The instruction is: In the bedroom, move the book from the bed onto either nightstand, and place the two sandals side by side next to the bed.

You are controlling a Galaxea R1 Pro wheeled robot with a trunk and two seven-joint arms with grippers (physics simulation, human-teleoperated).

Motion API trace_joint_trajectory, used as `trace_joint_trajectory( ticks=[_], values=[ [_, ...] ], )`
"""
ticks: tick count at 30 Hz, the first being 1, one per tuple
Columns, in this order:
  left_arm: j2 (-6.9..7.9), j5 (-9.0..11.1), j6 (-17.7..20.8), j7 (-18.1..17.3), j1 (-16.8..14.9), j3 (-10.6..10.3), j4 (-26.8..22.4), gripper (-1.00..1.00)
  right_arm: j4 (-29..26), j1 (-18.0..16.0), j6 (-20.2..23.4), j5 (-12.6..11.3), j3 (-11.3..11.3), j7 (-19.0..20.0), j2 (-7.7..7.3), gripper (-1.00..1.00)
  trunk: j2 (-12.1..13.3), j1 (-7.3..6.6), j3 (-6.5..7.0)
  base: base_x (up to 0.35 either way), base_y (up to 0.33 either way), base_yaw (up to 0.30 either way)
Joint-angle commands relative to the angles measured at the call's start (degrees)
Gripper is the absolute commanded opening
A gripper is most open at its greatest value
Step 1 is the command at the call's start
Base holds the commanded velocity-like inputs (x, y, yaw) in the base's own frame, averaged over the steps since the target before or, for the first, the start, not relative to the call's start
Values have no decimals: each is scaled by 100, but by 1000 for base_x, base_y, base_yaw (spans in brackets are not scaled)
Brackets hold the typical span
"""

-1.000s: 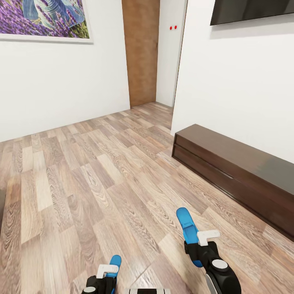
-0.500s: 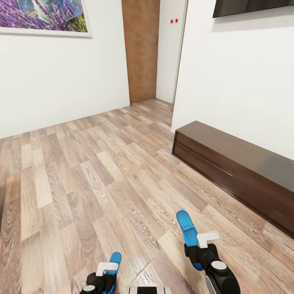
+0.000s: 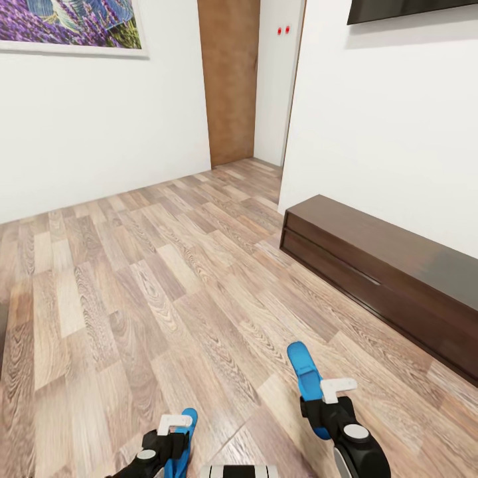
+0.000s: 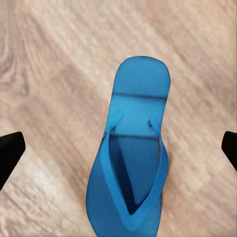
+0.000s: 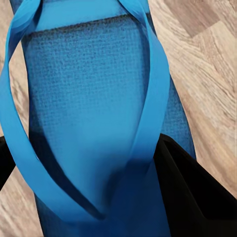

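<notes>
Two blue sandals, one per claw. Right sandal (image 3: 305, 378) carried above the floor (image 3: 153, 292), heel pointing fwd toward the doorway; right claw (image 3: 325, 415) clamped on its toe end. Right wrist view: straps and sole (image 5: 94, 103) close up, dark finger (image 5: 192, 187) pressed against the sole edge.

Left sandal (image 3: 180, 441) low at the head view's bottom edge, at the left claw (image 3: 169, 441). Left wrist view: sandal (image 4: 131, 153) lying between two dark fingertips (image 4: 10, 153) set wide apart, neither touching it there. So left claw looks open, w/ the sandal prob. resting on the floor or just let go; can't tell which from the head view.

Change vs. a sec ago: left sandal and claw sit a bit higher and further in; whole head view shifted slightly too (picture (image 3: 66, 26) and TV (image 3: 411, 8) cut closer at the top), so camera/base moved.

Meaning: still in transit, judged. Bed, book, nightstand not reached yet; long dark table (image 3: 398, 272) along the right wall isn't the target. Both sandals still need setting down side by side by the bed; book step untouched.
</notes>
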Motion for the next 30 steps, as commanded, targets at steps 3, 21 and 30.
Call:
trace_joint_trajectory(
  ticks=[3, 21, 30],
  values=[
    [2, 49, -23, 32, -19, -50, 4, 100, -19, -4, 30, -20, 12, -46, -8, -100, -6, 6, -71, 0, 0, 0],
    [-6, 49, -35, 32, -163, -50, -3, 100, -117, -4, 21, -18, -3, -45, -21, -100, -21, 35, -315, 0, 0, 0],
    [-5, 49, -100, 32, -167, -50, -5, 100, -359, 10, 28, -16, -32, -4, -47, -100, -23, 40, -359, 0, 0, 0]
  ],
)
